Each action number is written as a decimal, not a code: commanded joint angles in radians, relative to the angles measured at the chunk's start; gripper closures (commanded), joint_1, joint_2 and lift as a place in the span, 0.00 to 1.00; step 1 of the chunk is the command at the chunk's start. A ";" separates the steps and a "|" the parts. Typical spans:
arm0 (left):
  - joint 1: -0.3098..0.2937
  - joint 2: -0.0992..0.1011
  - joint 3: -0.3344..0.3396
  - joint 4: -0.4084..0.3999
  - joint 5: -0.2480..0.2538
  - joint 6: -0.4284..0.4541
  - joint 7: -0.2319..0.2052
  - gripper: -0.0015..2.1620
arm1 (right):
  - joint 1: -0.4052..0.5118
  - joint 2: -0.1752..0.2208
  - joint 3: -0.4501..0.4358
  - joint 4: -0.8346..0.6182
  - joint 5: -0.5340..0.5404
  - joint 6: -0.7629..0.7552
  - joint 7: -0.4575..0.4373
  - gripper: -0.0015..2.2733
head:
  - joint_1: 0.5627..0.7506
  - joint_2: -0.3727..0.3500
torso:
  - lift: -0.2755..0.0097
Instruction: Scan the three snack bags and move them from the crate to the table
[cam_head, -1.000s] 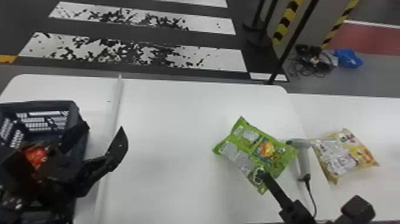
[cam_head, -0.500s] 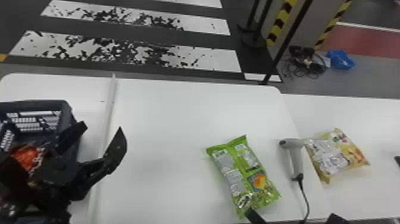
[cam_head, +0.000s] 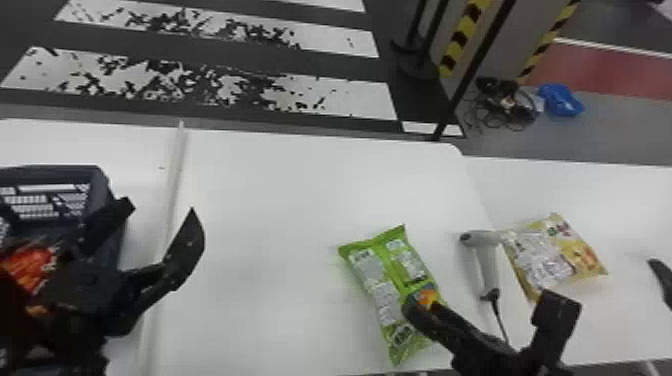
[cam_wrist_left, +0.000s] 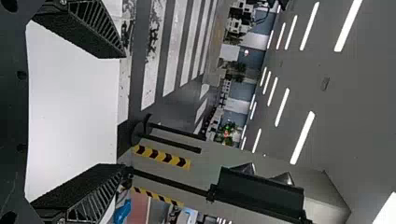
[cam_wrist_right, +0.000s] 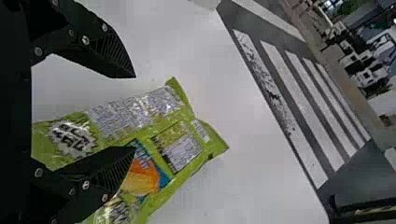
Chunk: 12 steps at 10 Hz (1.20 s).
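Fingers parted, right gripper by crinkled green snack bag, pale-panelled.

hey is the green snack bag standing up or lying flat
Lying flat: the head view shows the green snack bag spread on the white table, a broad printed face turned up.

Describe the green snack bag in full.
The green snack bag looks like a sealed, slightly puffy pouch of glossy film, with flattened ends, pale printed panels and an orange-and-blue picture. It lies flat at a slant on the white table, to the left of the handheld scanner and apart from it. The open right gripper is at it, one finger overlapping the bag in view; whether they touch, I cannot tell.
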 joint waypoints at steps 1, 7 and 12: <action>0.000 0.000 -0.002 0.001 -0.009 0.000 0.001 0.02 | -0.081 -0.043 0.043 0.049 0.087 -0.027 0.049 0.99 | 0.70 0.27 | 0.75; -0.030 0.002 -0.012 0.030 -0.030 0.015 0.014 0.02 | -0.244 -0.070 0.382 0.256 0.368 -0.187 0.001 0.99 | 0.70 0.47 | 0.75; -0.049 0.003 0.004 0.051 -0.027 0.015 0.009 0.02 | -0.379 -0.070 0.438 0.435 0.436 -0.230 -0.148 0.99 | 0.70 0.53 | 0.75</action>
